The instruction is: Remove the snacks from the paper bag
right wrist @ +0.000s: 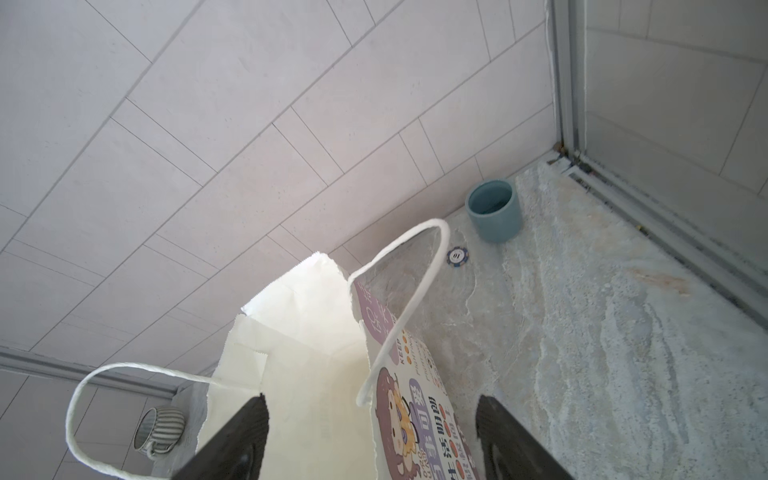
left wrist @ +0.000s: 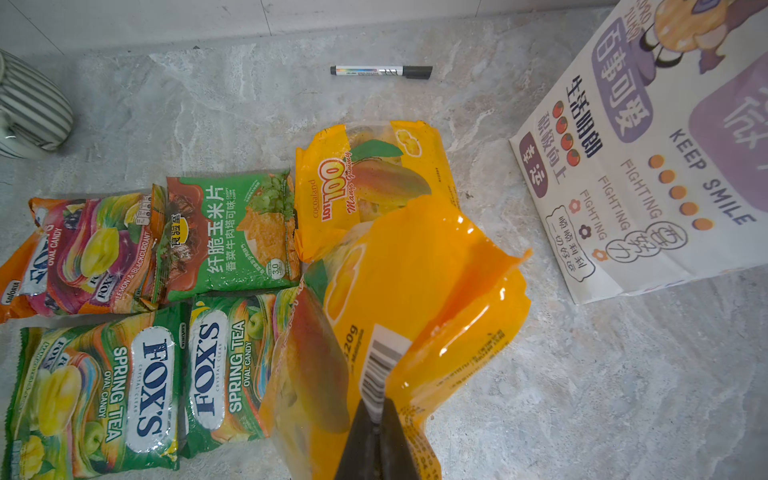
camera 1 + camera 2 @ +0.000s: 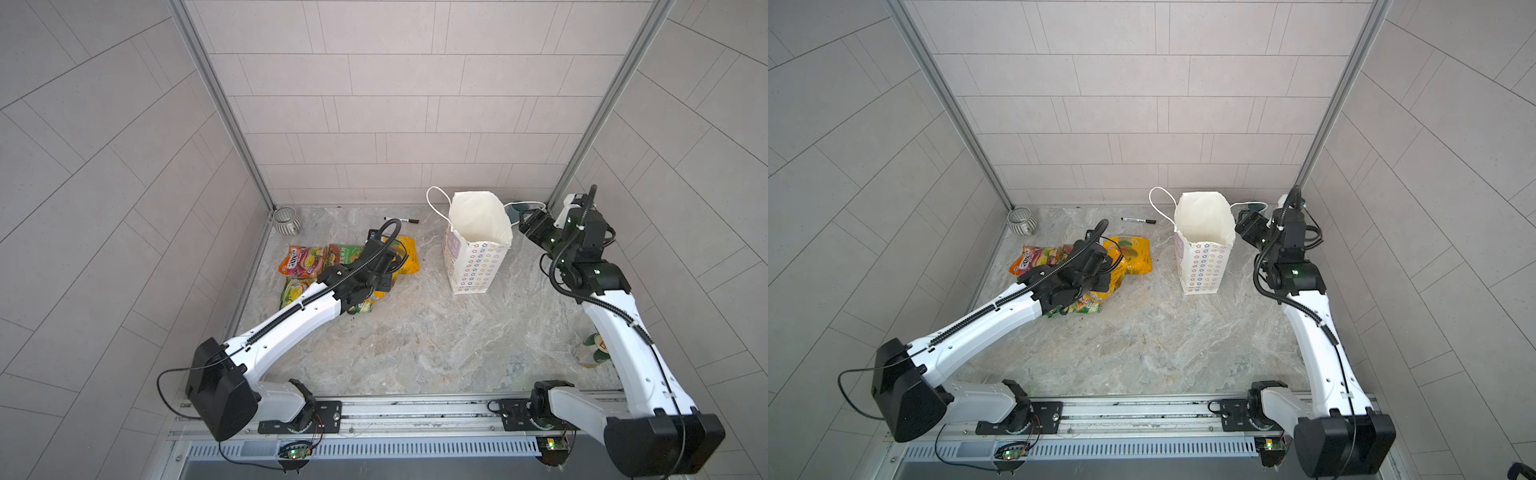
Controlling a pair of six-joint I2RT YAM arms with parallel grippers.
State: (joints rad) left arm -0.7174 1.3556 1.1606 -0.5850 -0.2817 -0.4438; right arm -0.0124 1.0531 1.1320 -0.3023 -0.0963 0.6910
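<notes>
The white paper bag stands upright and open at the back; only white paper shows inside. My right gripper is open, its jaws either side of the bag's cartoon-girl wall at the rim, not touching it. To the left, several snacks lie on the table: an orange-and-magenta packet, a green chips packet, two green candy packets and a yellow-orange packet. My left gripper is shut on another yellow-orange packet, which hangs crumpled just above them.
A ribbed grey bowl sits in the back left corner and a black marker lies behind the snacks. A blue-grey cup and a small round chip are behind the bag. A green-and-white object stands by the right arm.
</notes>
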